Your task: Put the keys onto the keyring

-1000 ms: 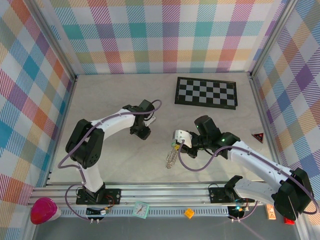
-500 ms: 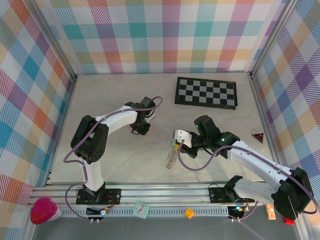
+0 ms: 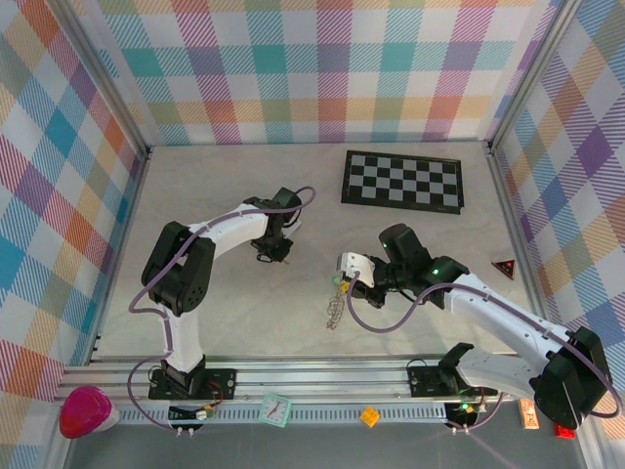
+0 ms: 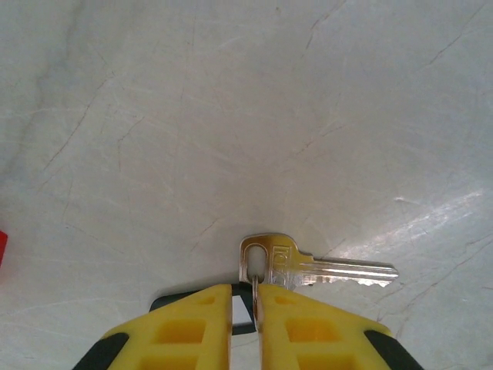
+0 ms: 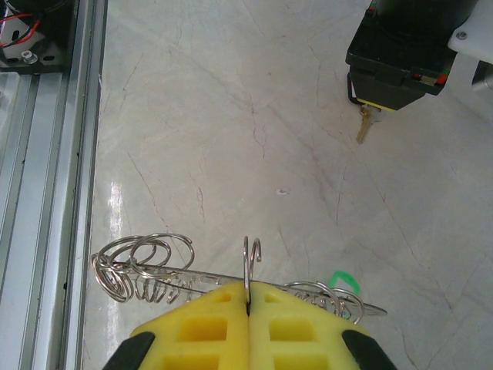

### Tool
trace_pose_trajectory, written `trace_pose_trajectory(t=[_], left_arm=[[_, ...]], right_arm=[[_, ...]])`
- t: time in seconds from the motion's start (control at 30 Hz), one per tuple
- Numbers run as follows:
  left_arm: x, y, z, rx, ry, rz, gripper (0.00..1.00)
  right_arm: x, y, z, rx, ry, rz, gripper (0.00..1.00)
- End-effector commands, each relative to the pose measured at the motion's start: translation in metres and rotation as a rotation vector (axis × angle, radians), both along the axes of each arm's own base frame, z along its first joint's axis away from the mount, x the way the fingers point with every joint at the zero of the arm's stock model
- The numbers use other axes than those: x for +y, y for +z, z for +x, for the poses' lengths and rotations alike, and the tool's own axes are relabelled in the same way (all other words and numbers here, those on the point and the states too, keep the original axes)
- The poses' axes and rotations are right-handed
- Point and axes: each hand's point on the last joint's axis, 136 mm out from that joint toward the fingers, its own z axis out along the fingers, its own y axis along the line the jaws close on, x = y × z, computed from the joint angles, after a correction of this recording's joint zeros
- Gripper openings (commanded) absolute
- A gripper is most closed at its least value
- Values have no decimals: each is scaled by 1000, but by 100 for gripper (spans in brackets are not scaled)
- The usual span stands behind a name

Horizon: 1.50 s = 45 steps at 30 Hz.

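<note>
A silver key lies flat on the table with a small wire loop through its head. My left gripper has come in over that loop; its yellow fingers stand a narrow slit apart with the loop against the right one. Something black lies under the fingers. From above, the left gripper is down at the table. My right gripper is shut on a wire loop of the keyring. The keyring dangles below it. A small green piece shows behind the ring.
A black-and-white checkerboard lies at the back right. A red triangle sits by the right wall. The metal rail runs along the near edge. A red block edge lies left of the key.
The left gripper's jaws have narrowed around the key's loop, and the gripper has shifted slightly toward the back. The right arm and keyring have barely moved.
</note>
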Motion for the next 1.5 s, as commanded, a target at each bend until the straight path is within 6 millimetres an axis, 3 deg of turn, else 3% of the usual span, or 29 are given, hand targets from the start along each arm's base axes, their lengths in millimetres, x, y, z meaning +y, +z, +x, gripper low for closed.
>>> trace_pose_trajectory(t=[0.0, 0.47, 0.7, 0.87, 1.07, 1.23, 1.47], left_arm=[[2, -2, -3, 38, 6, -1, 15], [3, -7, -4, 64, 5, 13, 11], [1, 1, -1, 41, 6, 1, 4], [-7, 29, 4, -40, -12, -74, 0], [-31, 87, -8, -175, -99, -308, 0], [-63, 131, -41, -294, -321, -578, 0], [-90, 163, -101, -383, -774, -772, 0]], right_arm=[[7, 16, -1, -20, 35, 36, 0], [7, 15, -1, -19, 40, 35, 0], [7, 16, -1, -20, 39, 33, 0], [7, 15, -2, -12, 44, 34, 0], [12, 18, -3, 4, 49, 56, 0], [16, 21, -3, 21, 53, 81, 0], [19, 19, -3, 28, 71, 80, 0]])
